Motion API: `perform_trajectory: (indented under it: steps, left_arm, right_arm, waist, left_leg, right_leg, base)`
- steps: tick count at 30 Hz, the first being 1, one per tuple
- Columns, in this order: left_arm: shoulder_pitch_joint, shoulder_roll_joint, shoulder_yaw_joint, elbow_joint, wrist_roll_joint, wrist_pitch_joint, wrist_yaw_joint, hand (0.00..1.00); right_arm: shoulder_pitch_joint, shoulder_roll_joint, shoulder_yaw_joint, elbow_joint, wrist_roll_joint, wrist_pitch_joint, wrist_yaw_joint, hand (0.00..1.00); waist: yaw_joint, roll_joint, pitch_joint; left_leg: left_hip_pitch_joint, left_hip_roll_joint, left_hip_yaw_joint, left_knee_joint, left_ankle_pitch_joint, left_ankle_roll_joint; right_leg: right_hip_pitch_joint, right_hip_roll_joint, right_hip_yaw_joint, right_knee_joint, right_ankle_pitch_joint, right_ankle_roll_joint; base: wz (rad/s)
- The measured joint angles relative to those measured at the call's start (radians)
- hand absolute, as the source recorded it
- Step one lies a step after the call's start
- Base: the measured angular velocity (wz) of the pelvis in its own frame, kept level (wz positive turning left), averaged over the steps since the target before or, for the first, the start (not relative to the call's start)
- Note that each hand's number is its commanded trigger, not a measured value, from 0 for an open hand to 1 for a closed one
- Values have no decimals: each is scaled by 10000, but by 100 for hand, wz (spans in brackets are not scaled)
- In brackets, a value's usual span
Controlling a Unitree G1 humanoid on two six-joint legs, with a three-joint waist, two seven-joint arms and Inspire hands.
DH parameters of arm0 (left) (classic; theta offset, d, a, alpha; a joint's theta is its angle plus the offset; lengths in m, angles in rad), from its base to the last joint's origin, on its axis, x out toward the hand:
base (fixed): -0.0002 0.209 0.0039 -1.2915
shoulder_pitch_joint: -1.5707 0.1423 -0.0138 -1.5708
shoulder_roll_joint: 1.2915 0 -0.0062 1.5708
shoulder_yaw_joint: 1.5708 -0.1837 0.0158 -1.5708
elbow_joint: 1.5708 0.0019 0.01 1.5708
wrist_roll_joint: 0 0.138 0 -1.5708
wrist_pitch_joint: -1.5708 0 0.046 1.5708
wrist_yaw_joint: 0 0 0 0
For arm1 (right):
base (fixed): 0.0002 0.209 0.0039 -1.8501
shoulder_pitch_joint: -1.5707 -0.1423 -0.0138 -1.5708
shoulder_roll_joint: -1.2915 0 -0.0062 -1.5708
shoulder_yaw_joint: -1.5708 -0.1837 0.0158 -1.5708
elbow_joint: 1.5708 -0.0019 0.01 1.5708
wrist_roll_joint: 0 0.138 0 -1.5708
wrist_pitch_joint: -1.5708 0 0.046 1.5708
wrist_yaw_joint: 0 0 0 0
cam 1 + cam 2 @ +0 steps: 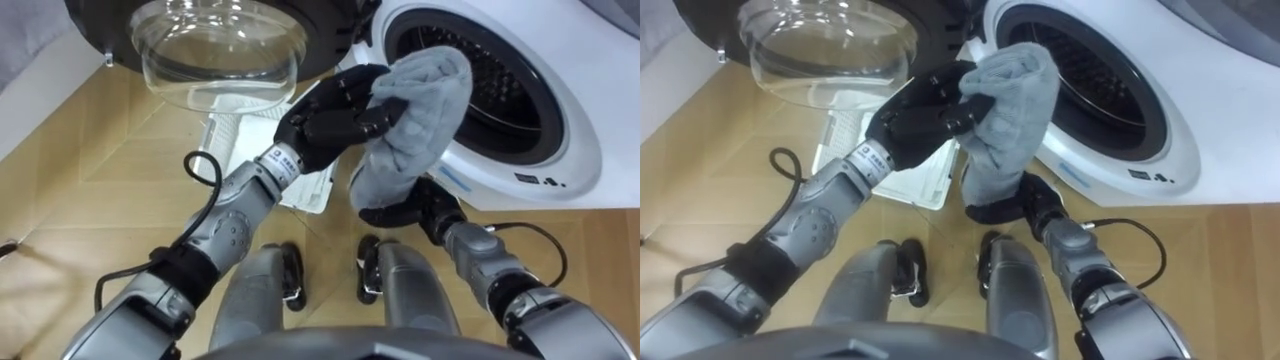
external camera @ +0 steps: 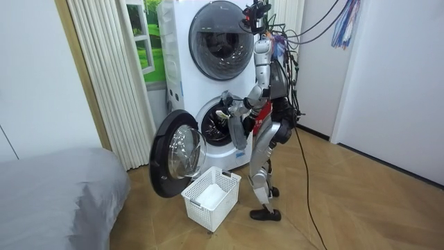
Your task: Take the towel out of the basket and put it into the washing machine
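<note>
The grey towel (image 1: 420, 105) hangs at the centre of the frame, its bunched top overlapping the left edge of the drum mouth (image 1: 505, 85) at the upper right. The left hand (image 1: 335, 115) has its fingers curled tight round the towel's upper part. The right hand (image 1: 425, 205) sits right at the towel's lower end, below centre. Its fingers are mostly hidden by the cloth, so I cannot tell how they are set.

The front-loading washing machine (image 1: 590, 130) stands with its door (image 1: 220, 50) swung wide to the upper left, and the drum's perforated wall shows dark inside. A white laundry basket (image 2: 205, 214) sits on the wooden floor below the door, beside the robot's feet. I cannot make out what it holds.
</note>
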Motion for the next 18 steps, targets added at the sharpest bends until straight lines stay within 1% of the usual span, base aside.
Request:
perform_trajectory:
  steps: [2, 5, 8, 13, 17, 18]
  left_arm:
    - [0, -5, -22, -35, 1, 49, -95, 100]
    - [0, -24, -33, -36, 4, 140, -130, 100]
    - [0, -27, -38, -36, 4, 230, -224, 100]
    - [72, -26, -65, -35, -3, 262, -264, 100]
    - [213, -19, -84, 18, 0, 269, -315, 100]
    - [272, -16, -88, 45, -1, 270, -375, 16]
  right_arm:
    - [18, 90, -9, -2, -1, 111, 6, 100]
    - [24, 113, 14, -1, 25, 228, 5, 100]
    - [55, 99, 13, -2, -25, 237, -2, 100]
    - [101, 80, 4, -2, -135, 254, 19, 100]
    - [81, 83, 3, -10, -431, 459, 20, 100]
    - [82, 73, 3, -9, -535, 491, 19, 100]
  waist:
    - [-9, 21, -13]
    - [5, 41, -26]
    - [18, 43, -28]
    - [15, 44, -28]
    - [-2, 42, -27]
    - [-3, 41, -25]
  left_leg:
    - [1, 10, -13, 2, 13, -18]
    - [1, 5, -12, -9, 23, -22]
    - [11, -9, -12, -63, 48, -19]
    - [98, -18, 8, -198, 65, -29]
    - [214, -31, 26, -317, 80, -56]
    - [222, -37, 29, -355, 99, -73]
  right_leg:
    - [18, 17, -6, -34, 13, -23]
    - [18, 47, -1, -47, 16, -28]
    - [25, 46, 9, -87, 20, -31]
    - [72, 38, 12, -162, 28, -23]
    - [136, 8, 20, -176, 26, -22]
    - [135, -5, 23, -175, 25, -23]
  base:
    - [0]
    - [0]
    - [0]
    - [0]
    - [0]
    - [0]
